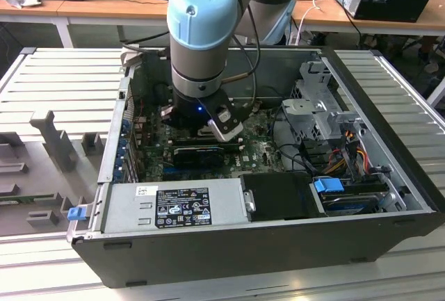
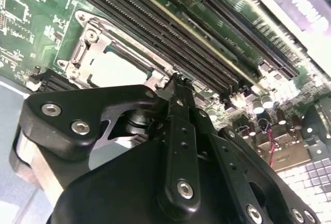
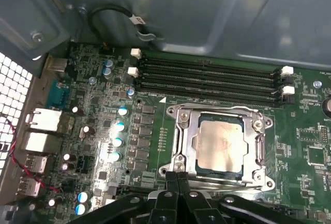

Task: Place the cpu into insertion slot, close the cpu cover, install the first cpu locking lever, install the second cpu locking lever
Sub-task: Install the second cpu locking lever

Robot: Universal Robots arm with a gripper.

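Open desktop computer case (image 1: 389, 197), grey sheet metal, lying on its side on a ribbed grey bench; arm reaching down into it, black gripper low over the green motherboard (image 1: 257, 149) in the exterior view

Small flat square cpu (image 3: 220, 145) with pale silver-beige top, faintly smudged, already seated in the square insertion slot (image 3: 220, 175), level, no corner riding up. Silvery-grey cpu cover (image 3: 261, 149) with square window lying down around the chip, framing it on all sides; chip top visible through the window. Same chip in the second wrist view (image 2: 115, 69), cover (image 2: 101, 40) around it

Gripper (image 3: 177, 177) with black fingers (image 3: 169, 182) pressed together, tips meeting, nothing between them. Tips just at the near edge of the socket frame, beside a thin silvery lever rod (image 3: 227, 184) running along that edge. Contact with rod or frame not resolvable

Judged stage: placing and cover closing done; work now at a locking lever, most likely the first. Latched or not, cannot tell. Next move judged to call for a steady sideways-and-down push on the rod, tips kept off the chip and clear of the four long black memory slots (image 3: 207, 81) just beyond the socket
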